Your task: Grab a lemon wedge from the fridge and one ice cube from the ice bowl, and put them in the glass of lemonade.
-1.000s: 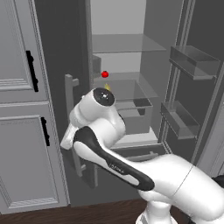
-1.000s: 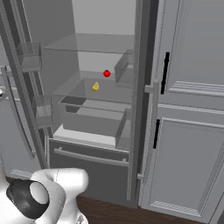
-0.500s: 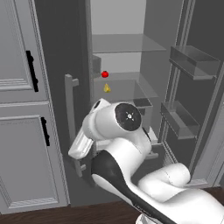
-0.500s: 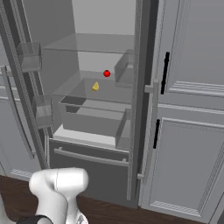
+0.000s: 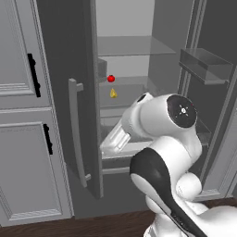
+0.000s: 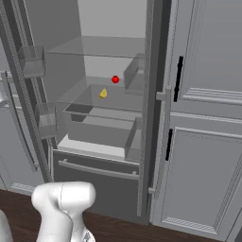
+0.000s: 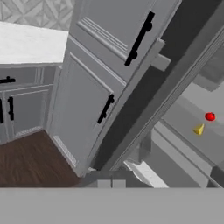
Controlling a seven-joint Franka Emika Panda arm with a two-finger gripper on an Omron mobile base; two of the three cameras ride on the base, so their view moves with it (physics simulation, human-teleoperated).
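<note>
Fridge (image 6: pixel 156 142) stands open, wedge (image 6: pixel 103 93) on a shelf beside a red fruit (image 6: pixel 115 79); gripper jaws together, holding nothing

The fridge (image 5: pixel 88 69) has a dark grey, smooth matt shell with light grey bar handles (image 5: pixel 76 134) that look like brushed metal. Its shelves (image 6: pixel 94 47) and door bins (image 5: pixel 203 65) are clear and glassy, faintly see-through. The lemon wedge (image 5: pixel 113 93) is a flat bright yellow without shine, up and to the right of the jaws in the hand view; just beside it, the small red round fruit (image 5: pixel 111 78) looks smooth and glossy. The paneled cabinets (image 5: pixel 23 139) are matt painted grey with glossy black handles (image 5: pixel 47 139). The floor (image 7: pixel 26 162) is dark grained wood.
</note>
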